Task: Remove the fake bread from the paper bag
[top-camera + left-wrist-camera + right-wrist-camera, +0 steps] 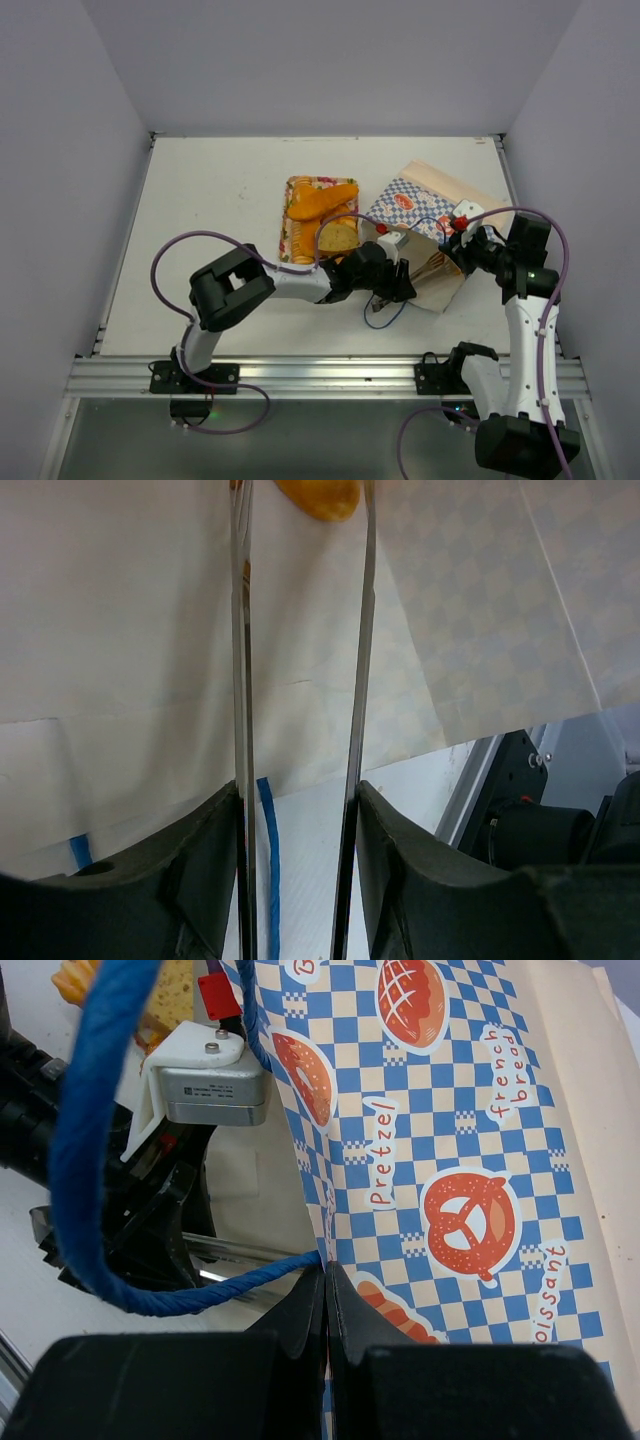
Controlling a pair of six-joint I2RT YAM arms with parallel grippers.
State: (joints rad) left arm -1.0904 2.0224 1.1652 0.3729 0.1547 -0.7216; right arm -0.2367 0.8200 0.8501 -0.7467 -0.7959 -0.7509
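The paper bag (420,200) lies on its side right of centre, mouth toward the arms. My right gripper (327,1270) is shut on the checkered rim of the paper bag (450,1110), beside a blue cord handle (90,1160). My left gripper (405,278) reaches into the mouth. Its long metal fingers (243,680) stand apart inside the pale bag interior (130,630). One orange piece of fake bread (318,495) shows at their far end, near the right blade and clear of the left one. More fake bread (322,200) lies on the tray.
A pink-flowered tray (290,228) sits just left of the bag with a long orange loaf and a slice (338,237) on it. A blue cord loop (385,318) trails onto the table in front of the bag. White walls enclose the table on three sides.
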